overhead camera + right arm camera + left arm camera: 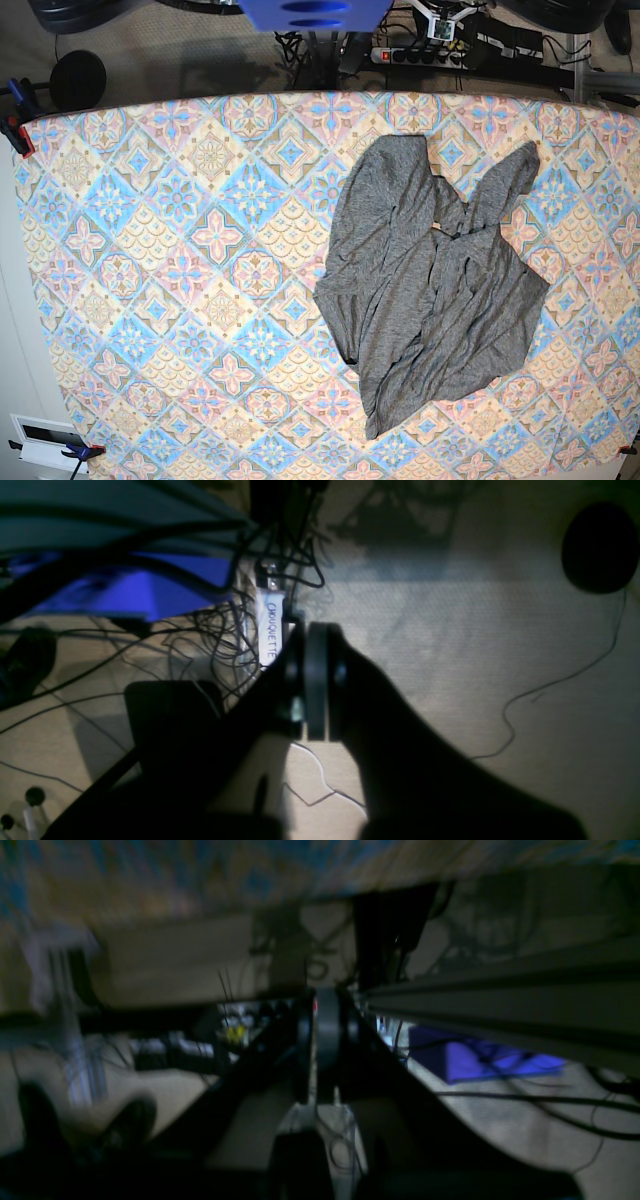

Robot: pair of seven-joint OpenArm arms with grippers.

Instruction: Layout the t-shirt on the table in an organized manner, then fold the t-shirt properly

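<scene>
The dark-grey t-shirt lies crumpled on the right half of the table, bunched and creased, with its sleeves twisted toward the far edge. Only parts of the arms show at the top edge of the base view. In the left wrist view my left gripper is shut with nothing in it, off the table and facing the floor; the picture is blurred. My right gripper is also shut and empty, hanging above carpet and cables. The shirt appears in neither wrist view.
Beyond the table's far edge are a power strip, a blue part and a black round base. Clamps hold the cloth at the left corner. A white box sits at the near left.
</scene>
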